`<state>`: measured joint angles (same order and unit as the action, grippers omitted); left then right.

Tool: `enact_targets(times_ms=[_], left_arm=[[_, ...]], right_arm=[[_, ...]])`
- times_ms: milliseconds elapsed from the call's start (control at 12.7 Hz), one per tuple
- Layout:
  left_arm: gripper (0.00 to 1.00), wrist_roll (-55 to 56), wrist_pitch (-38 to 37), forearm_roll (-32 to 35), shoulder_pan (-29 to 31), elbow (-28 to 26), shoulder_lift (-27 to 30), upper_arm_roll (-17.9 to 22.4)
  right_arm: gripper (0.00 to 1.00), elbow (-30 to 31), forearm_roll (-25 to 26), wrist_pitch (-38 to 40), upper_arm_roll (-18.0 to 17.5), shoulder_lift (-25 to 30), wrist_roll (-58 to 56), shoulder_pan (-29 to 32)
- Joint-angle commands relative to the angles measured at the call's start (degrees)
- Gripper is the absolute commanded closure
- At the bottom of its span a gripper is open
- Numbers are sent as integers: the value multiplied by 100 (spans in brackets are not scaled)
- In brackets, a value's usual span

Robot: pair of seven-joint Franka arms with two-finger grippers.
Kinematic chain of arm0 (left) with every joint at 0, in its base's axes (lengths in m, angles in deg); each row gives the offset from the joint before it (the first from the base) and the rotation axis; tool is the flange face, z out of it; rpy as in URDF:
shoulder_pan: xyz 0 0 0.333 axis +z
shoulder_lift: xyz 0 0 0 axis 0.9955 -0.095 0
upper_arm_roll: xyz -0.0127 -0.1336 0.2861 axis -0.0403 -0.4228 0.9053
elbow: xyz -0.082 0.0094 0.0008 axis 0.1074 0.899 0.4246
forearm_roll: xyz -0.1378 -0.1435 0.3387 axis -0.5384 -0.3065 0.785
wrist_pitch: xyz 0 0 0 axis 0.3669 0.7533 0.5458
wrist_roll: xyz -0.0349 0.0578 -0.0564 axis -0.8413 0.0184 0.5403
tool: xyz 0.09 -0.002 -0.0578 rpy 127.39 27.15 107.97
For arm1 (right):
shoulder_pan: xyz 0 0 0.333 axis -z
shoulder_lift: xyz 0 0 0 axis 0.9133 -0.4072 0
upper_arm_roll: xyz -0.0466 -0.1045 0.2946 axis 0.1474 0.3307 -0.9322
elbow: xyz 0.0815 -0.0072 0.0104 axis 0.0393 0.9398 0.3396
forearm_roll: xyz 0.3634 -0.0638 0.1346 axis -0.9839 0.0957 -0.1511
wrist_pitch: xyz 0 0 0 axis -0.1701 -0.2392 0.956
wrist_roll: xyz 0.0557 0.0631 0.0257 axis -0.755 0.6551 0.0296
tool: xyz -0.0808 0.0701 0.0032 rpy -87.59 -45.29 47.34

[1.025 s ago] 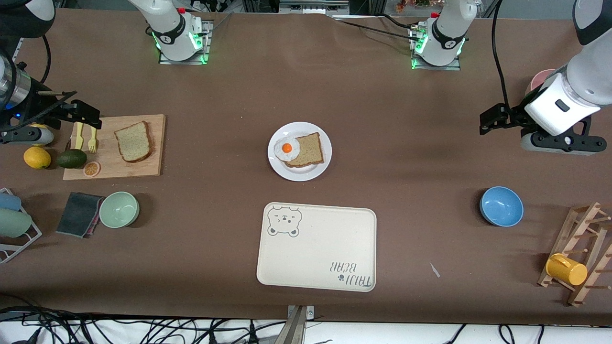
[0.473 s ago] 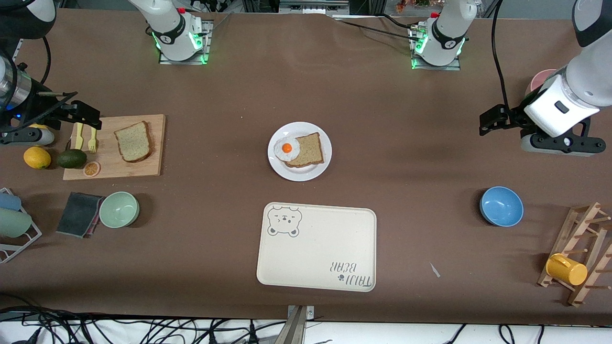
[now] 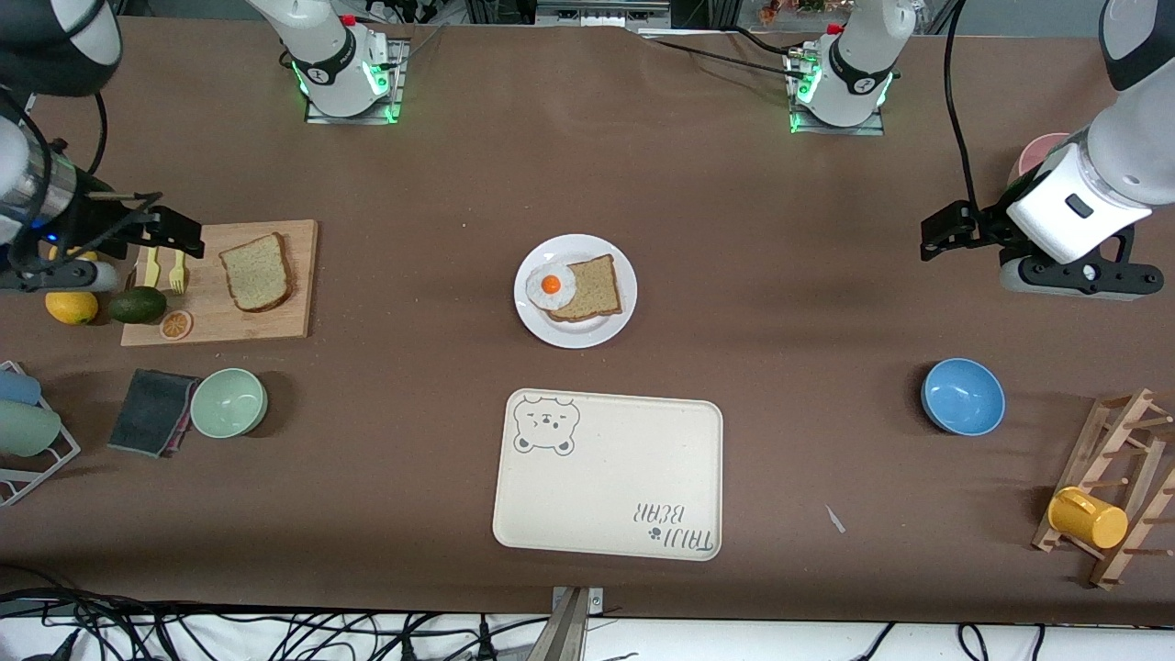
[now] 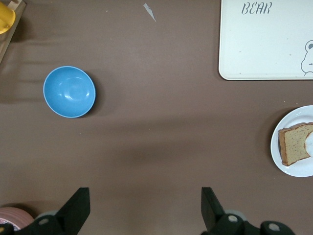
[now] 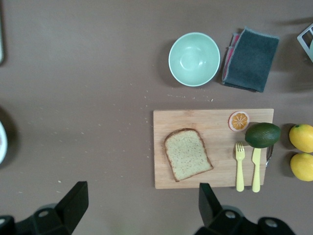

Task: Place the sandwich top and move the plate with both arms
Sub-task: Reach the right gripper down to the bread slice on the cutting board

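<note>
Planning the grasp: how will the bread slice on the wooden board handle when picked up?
The sandwich top lies flat and thin on the cutting board, so it is likely light and may sag if pinched at one edge. Crumbs nearby suggest it sheds easily.

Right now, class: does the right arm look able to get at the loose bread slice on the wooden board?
Probably yes. The right gripper hangs open over the cutting board, beside the sandwich top, which lies flat with nothing on it.
</note>
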<state>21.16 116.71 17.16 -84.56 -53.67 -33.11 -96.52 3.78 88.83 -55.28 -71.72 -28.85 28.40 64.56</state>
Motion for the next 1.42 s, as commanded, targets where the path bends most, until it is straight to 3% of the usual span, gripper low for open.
enact_targets(times_ms=[0,158,394,631,946,1340], left_arm=[[0,-66,-76,-60,54,134,-46,-24],[0,-48,-76,-60,45,134,-46,-33],[0,-57,-85,-60,-25,64,-46,-42],[0,-22,-189,-69,-26,125,-11,-33],[0,-83,-296,-104,27,151,24,-51],[0,-101,-287,-78,45,151,15,-24]], right_arm=[[0,-19,696,125,-9,-538,220,-456],[0,628,734,-458,17,-478,450,-431],[0,2463,865,-2005,26,198,748,-431],[0,3872,979,-3534,210,349,978,-413],[0,4112,1611,-3855,395,-211,995,-404],[2,4060,1718,-4110,500,-907,1004,-387]])
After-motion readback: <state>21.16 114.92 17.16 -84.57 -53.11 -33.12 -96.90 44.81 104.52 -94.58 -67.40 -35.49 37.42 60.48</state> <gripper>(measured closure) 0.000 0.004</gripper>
